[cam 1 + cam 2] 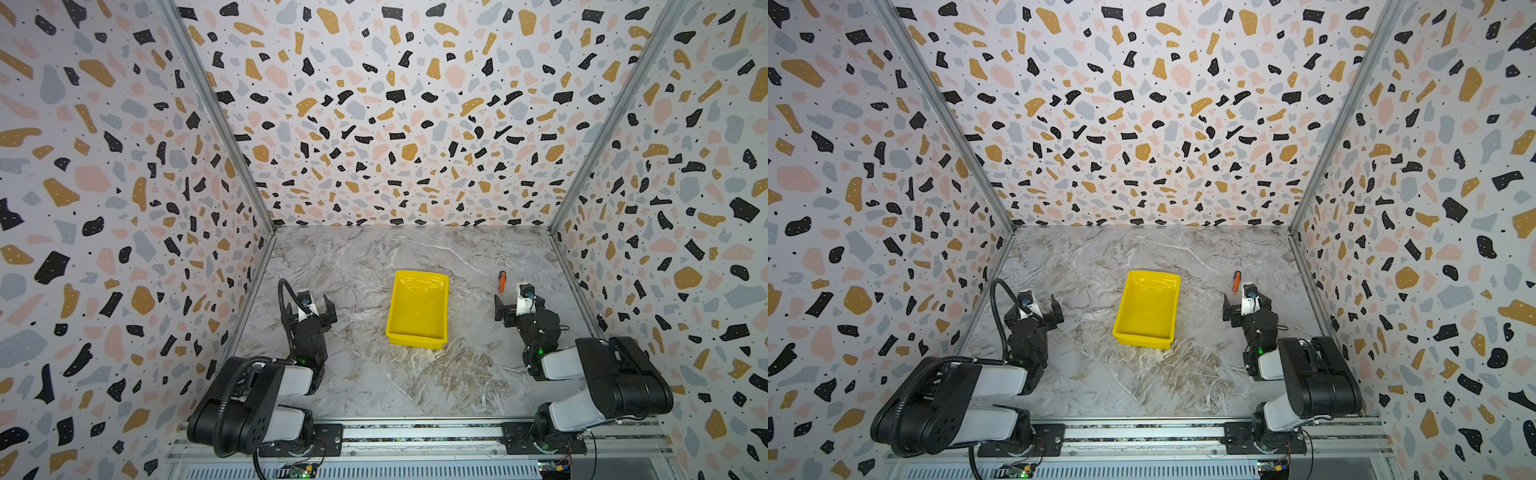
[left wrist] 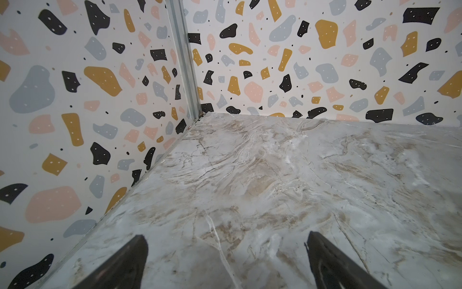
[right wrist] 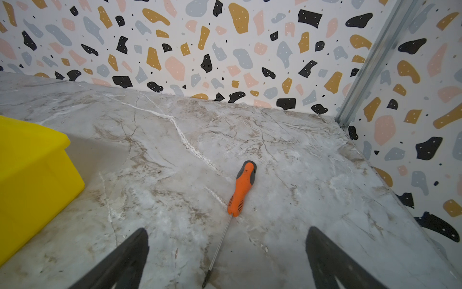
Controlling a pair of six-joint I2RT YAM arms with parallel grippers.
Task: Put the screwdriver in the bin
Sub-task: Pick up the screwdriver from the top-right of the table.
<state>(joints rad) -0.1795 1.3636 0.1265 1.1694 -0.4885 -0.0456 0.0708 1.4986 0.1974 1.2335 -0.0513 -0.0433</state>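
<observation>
Screwdriver lies near the right edge of the worktop in both top views, apart from the bin at mid-worktop, the right gripper just frontward of it. Through the left wrist view we see the left gripper spread wide above marble. Through the right wrist view we see the right gripper's jaws wide apart, holding nothing, shaft tip between them.

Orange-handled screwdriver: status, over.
Left gripper open, empty. Right gripper open, empty. Orange-handled screwdriver flat on marble table, ahead of right gripper, outside yellow plastic bin. Nothing in between.
</observation>
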